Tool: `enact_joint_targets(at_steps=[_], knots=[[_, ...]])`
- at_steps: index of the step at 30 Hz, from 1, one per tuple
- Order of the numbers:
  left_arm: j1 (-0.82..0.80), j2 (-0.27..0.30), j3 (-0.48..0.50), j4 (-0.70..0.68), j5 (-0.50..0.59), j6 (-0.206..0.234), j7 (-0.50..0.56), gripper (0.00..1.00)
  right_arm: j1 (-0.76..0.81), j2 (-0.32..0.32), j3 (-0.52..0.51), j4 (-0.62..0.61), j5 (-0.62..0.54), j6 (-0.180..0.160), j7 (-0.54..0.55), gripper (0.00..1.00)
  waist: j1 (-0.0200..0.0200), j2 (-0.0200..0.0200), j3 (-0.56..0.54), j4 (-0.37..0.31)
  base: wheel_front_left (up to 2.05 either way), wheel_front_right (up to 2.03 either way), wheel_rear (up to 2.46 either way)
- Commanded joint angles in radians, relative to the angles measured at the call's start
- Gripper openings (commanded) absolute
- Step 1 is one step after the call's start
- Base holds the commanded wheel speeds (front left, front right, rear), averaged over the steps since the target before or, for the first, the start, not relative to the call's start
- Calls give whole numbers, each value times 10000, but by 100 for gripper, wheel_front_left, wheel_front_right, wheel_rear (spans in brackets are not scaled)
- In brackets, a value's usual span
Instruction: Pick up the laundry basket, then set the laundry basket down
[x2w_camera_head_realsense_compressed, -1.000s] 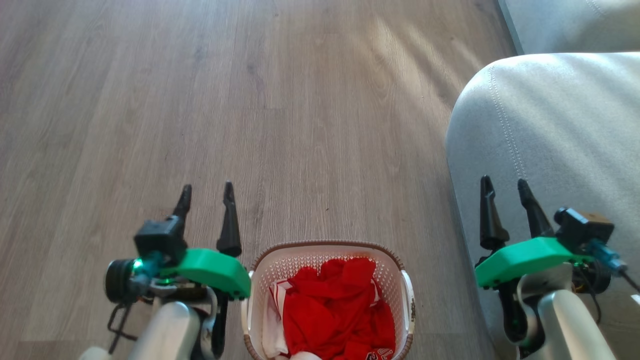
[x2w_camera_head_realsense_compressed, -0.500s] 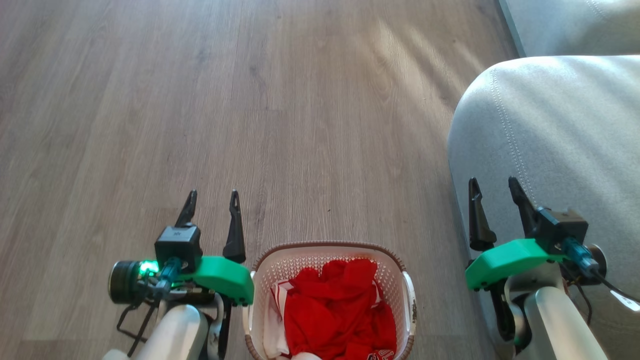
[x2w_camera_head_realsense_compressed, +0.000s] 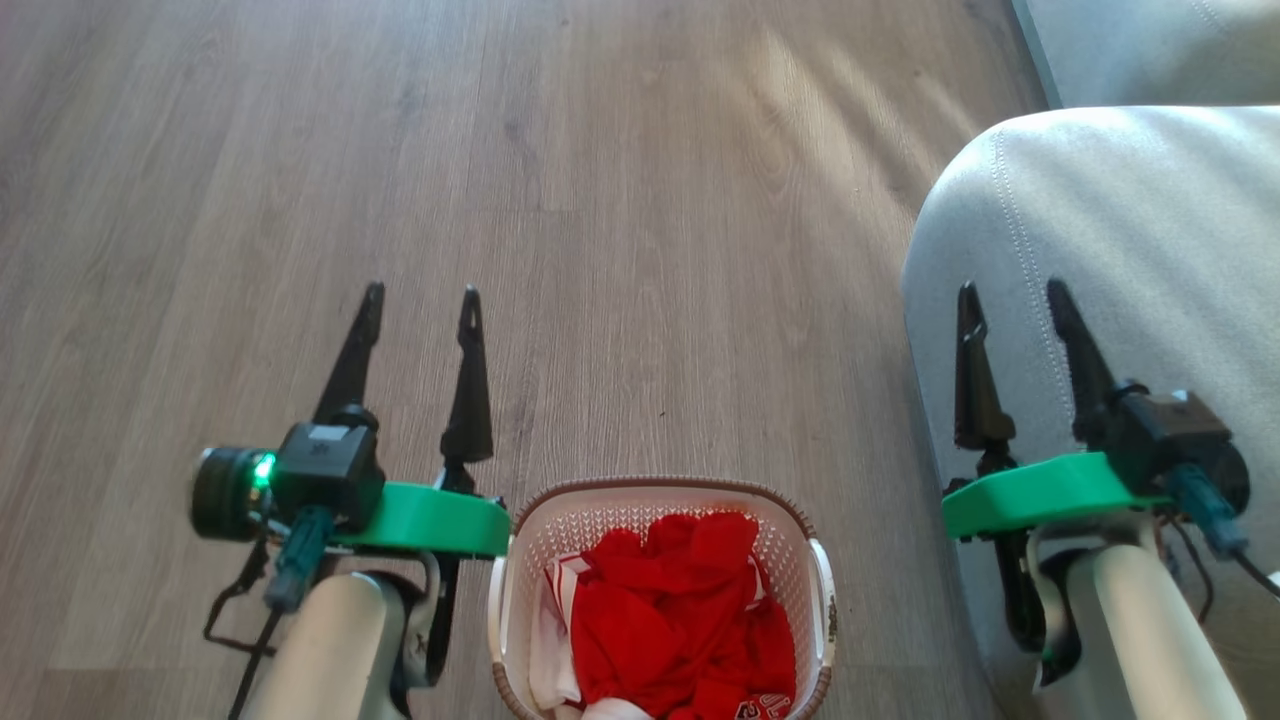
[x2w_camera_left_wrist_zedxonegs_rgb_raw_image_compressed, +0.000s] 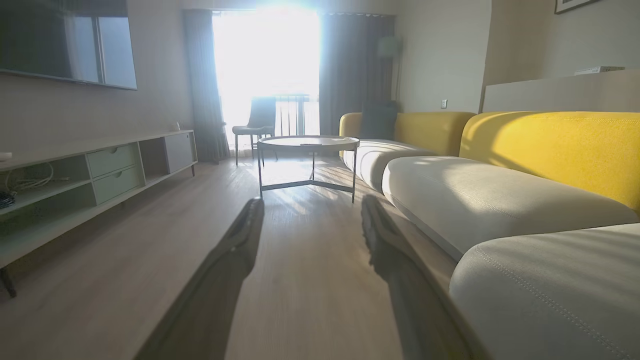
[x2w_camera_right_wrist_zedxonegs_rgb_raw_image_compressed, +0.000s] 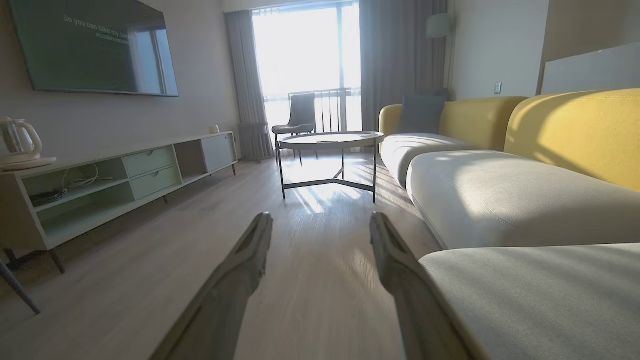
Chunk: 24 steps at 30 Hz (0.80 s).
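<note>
The laundry basket (x2w_camera_head_realsense_compressed: 520, 560), cream-white with a brown rim and red-and-white clothes inside, stands on the wooden floor at the bottom middle of the head view, between my two arms. My left gripper (x2w_camera_head_realsense_compressed: 420, 292) is open and empty, its fingers pointing forward over the floor just left of the basket and apart from it. My right gripper (x2w_camera_head_realsense_compressed: 1010, 288) is also open and empty, held over the sofa cushion's edge to the basket's right. In the left wrist view the left gripper (x2w_camera_left_wrist_zedxonegs_rgb_raw_image_compressed: 310, 202) points down the room; the right gripper (x2w_camera_right_wrist_zedxonegs_rgb_raw_image_compressed: 320, 217) does the same in its own view.
A grey sofa cushion (x2w_camera_head_realsense_compressed: 1120, 230) fills the right side, close to my right arm. Ahead are a round coffee table (x2w_camera_right_wrist_zedxonegs_rgb_raw_image_compressed: 330, 140), a low TV cabinet (x2w_camera_right_wrist_zedxonegs_rgb_raw_image_compressed: 110, 180) along the left wall and a chair (x2w_camera_right_wrist_zedxonegs_rgb_raw_image_compressed: 300, 112) by the bright window. Open floor (x2w_camera_head_realsense_compressed: 600, 220) lies in front.
Both grippers have lifted and levelled out, so their fingers reach further up the head view. They stayed open. The basket has not moved.
</note>
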Motion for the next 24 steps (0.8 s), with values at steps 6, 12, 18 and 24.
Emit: enact_joint_targets(at_steps=[6, 12, 18, 24], knots=[[-311, -123, 820, -327, 355, -498, -116, 100, -201, -93, 130, -830, -299, 69, -157, 100, 0, 0, 5, -58, 0, 0, 0], [-180, -153, 870, 278, -9, -754, -116, 100, -92, -93, 27, -490, -217, 69, -157, 100, 0, 0, -10, -101, 0, 0, 0], [-102, -156, 633, 1313, -189, -833, -116, 100, -29, -93, -135, 166, -177, 69, -157, 100, 0, 0, -41, -116, 0, 0, 0], [-164, -157, 451, 1919, -330, -888, -116, 100, -65, -93, 4, 1009, -615, 69, -157, 100, 0, 0, -55, -134, 0, 0, 0]])
